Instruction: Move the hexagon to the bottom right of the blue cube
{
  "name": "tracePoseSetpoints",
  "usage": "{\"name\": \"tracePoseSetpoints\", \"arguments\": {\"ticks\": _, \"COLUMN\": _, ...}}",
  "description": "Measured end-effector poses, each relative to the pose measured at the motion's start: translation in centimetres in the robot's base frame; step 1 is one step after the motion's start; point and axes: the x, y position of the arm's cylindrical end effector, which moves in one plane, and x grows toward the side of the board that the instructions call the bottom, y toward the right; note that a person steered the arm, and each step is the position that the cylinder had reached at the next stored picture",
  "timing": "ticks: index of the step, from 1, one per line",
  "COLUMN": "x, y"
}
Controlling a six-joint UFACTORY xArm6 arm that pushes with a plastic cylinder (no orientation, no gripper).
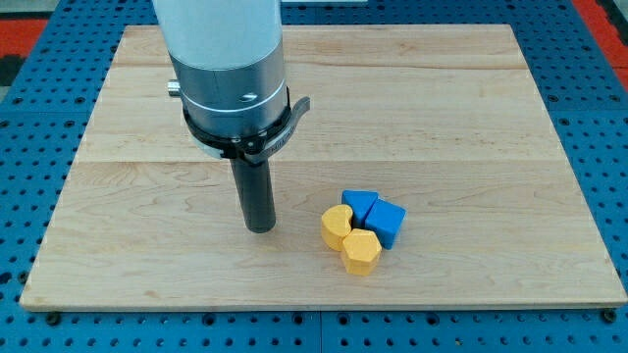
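Note:
A yellow hexagon point(361, 252) lies on the wooden board point(471, 118), right of centre near the view's bottom. It touches the blue cube point(387, 222), which sits just above and to its right. Another blue block point(358, 205) lies against the cube's upper left. A yellow rounded block point(337, 226) touches the hexagon's upper left. My tip point(260, 228) stands on the board to the left of the cluster, about one block's width from the yellow rounded block, touching nothing.
The arm's wide grey and white body point(228, 69) hangs over the board's upper left part. A blue pegboard surface point(599, 147) surrounds the board on all sides.

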Motion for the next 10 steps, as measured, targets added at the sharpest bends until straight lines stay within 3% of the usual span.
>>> {"name": "tracePoseSetpoints", "arguments": {"ticks": 6, "x": 1.6, "y": 0.8}}
{"name": "tracePoseSetpoints", "arguments": {"ticks": 7, "x": 3.9, "y": 4.1}}
{"name": "tracePoseSetpoints", "arguments": {"ticks": 8, "x": 3.9, "y": 11.5}}
{"name": "tracePoseSetpoints", "arguments": {"ticks": 10, "x": 4.1, "y": 14.7}}
